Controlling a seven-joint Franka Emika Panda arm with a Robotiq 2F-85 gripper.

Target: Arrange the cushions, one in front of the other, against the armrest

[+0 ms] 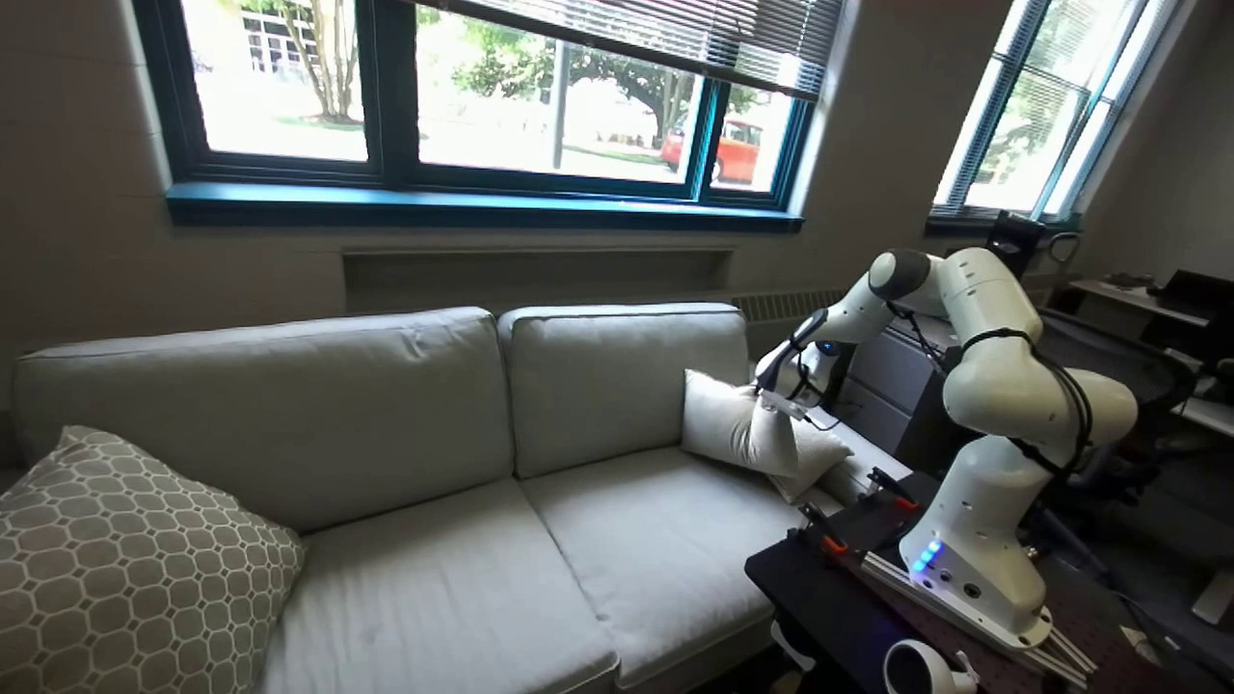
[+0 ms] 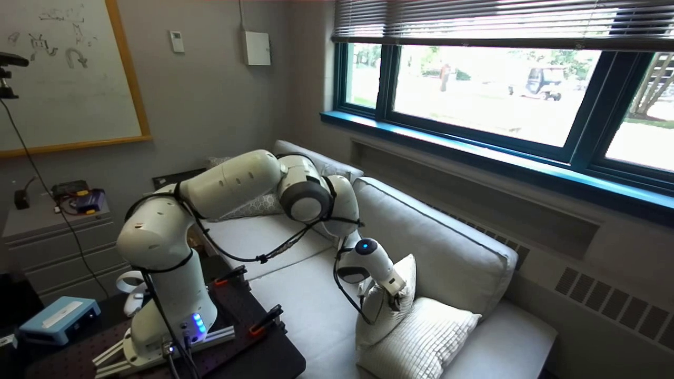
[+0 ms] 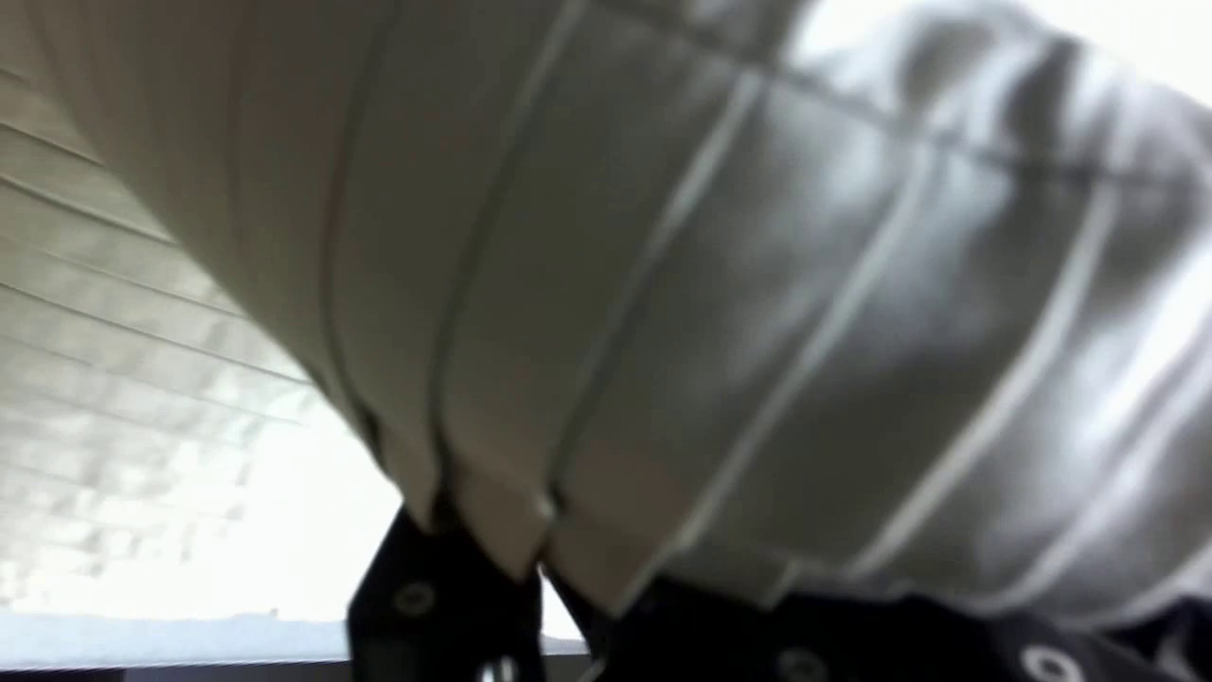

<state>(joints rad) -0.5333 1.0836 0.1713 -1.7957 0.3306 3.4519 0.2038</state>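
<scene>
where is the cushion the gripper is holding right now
In an exterior view, the held cushion is right of centre, in front of the right-hand back cushion and left of the other white cushion, which it partly hides.

This looks like a lab or office. There's a whiteboard (image 2: 68, 105) with drawings (image 2: 39, 43), some grey drawers (image 2: 47, 253), and a big robot arm (image 1: 993, 395) on a dark table (image 1: 795, 573) beside a sofa (image 1: 405, 598).

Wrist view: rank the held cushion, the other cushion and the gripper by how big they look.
Largest to smallest:
1. held cushion
2. other cushion, partly washed out
3. gripper, partly showing
Nearness likely inflates the held cushion.
</scene>
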